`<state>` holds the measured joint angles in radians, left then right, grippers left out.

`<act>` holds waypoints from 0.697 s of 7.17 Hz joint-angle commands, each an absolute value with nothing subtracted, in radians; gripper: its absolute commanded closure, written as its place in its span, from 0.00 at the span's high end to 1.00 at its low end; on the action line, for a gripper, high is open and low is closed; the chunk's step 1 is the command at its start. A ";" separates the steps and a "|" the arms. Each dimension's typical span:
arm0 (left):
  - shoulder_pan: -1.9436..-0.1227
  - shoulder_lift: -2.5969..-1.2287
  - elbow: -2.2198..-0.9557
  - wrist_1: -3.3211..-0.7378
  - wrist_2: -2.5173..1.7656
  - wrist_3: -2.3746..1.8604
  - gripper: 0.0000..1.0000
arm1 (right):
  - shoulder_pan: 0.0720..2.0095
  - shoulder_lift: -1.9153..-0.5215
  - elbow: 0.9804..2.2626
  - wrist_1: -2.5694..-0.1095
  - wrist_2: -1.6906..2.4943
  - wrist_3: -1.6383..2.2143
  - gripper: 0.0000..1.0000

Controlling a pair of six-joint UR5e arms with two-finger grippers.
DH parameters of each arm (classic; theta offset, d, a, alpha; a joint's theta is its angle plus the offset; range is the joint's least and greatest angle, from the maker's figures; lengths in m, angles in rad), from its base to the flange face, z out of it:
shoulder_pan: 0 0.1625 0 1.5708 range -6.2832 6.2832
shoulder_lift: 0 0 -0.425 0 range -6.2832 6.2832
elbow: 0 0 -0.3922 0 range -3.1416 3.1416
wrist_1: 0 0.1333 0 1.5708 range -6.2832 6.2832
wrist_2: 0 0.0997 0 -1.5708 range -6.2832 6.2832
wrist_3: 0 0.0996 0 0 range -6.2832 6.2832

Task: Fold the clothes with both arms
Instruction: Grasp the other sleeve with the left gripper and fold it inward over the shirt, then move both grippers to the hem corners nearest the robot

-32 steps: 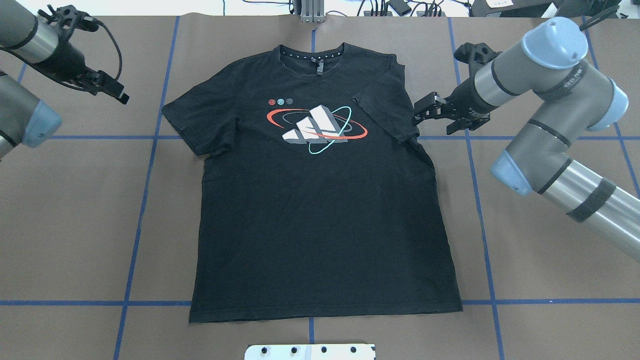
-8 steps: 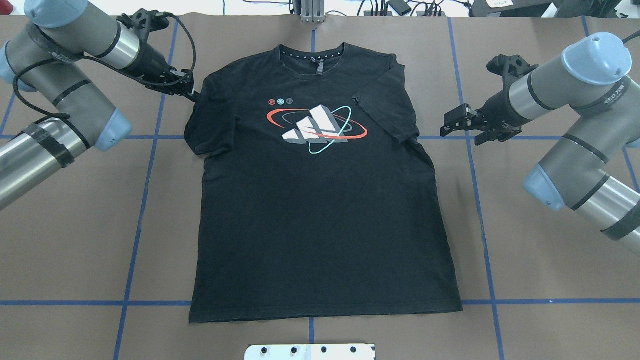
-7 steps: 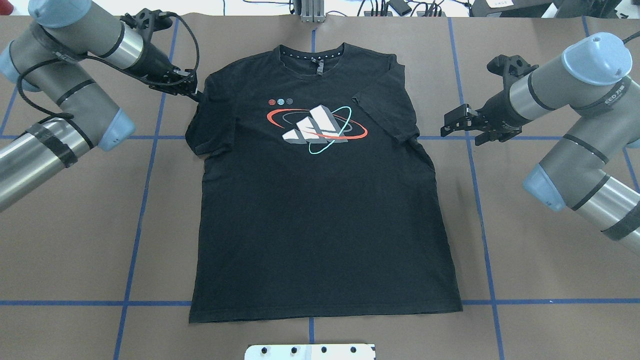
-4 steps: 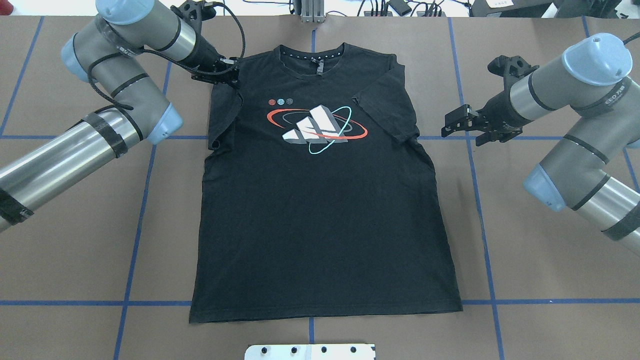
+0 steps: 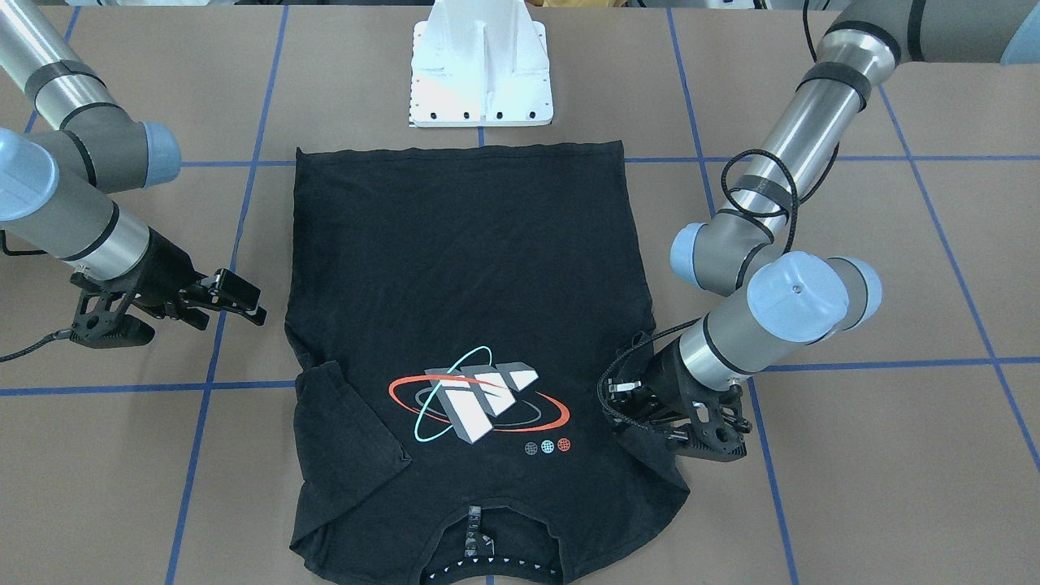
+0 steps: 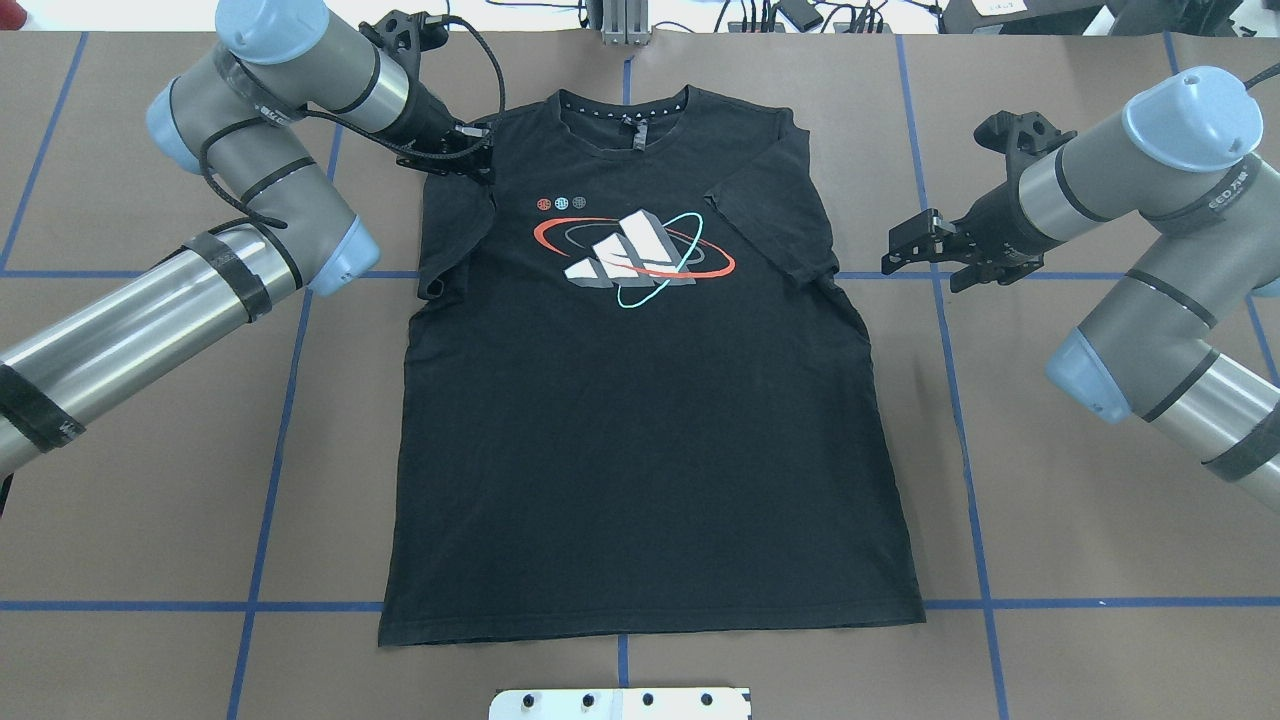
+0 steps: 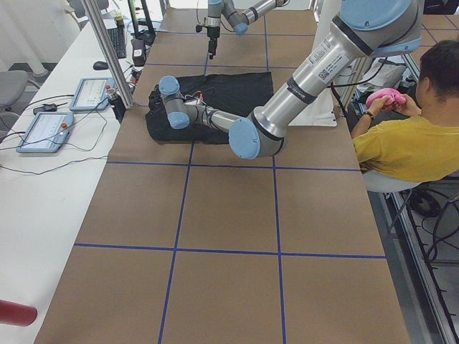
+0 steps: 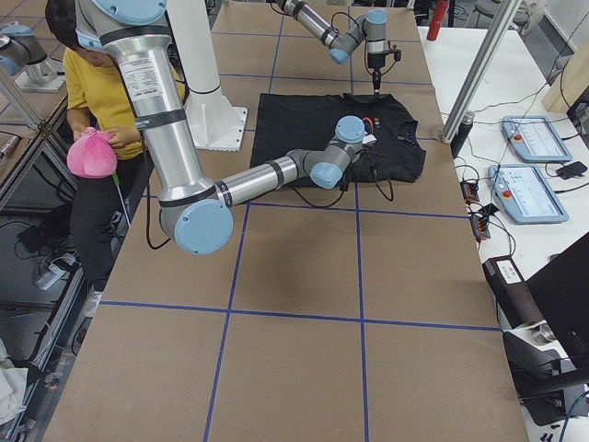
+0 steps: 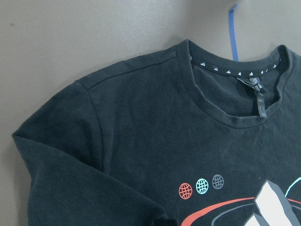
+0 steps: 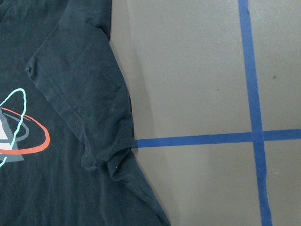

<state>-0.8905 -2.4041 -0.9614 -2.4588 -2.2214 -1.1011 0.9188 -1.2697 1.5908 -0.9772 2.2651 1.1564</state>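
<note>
The black T-shirt point(image 6: 640, 450) lies flat on the brown table, logo point(image 6: 630, 250) up and collar at the far side. My left gripper point(image 6: 478, 160) is shut on the edge of the shirt's left sleeve and holds it over the chest beside the collar. In the front-facing view the left gripper point(image 5: 624, 400) holds the sleeve edge up above the table. The right sleeve point(image 6: 775, 220) lies folded inward. My right gripper point(image 6: 900, 248) hangs open off the shirt's right side, holding nothing. The left wrist view shows the shoulder and collar point(image 9: 225, 70), no fingers.
A white bolted stand point(image 5: 481, 73) sits at the near edge by the hem. Blue tape lines point(image 6: 955, 400) grid the table. A seated person in yellow point(image 7: 409, 136) is beside the table. Tablets and cables point(image 7: 43, 129) lie on the side bench.
My left gripper reached the left sleeve, closed on it and carried it rightward onto the shirt. The right gripper backed off the right sleeve earlier and has stayed still since.
</note>
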 commanded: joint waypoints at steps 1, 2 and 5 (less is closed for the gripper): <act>-0.890 -2.404 -0.985 -2.460 -2.224 -1.132 1.00 | 0.920 -1.273 1.601 -0.977 2.244 1.170 1.00; -0.888 -2.389 -1.065 -2.444 -2.235 -1.147 1.00 | 0.917 -1.301 1.644 -0.977 2.243 1.208 1.00; -0.882 -2.175 -1.346 -2.448 -2.237 -1.180 1.00 | 0.801 -1.403 1.799 -0.977 2.162 1.676 1.00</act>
<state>-0.8834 -2.2730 -1.2215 -2.4463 -2.2356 -1.1736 0.8652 -1.3747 1.7540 -0.9771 2.2151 1.4759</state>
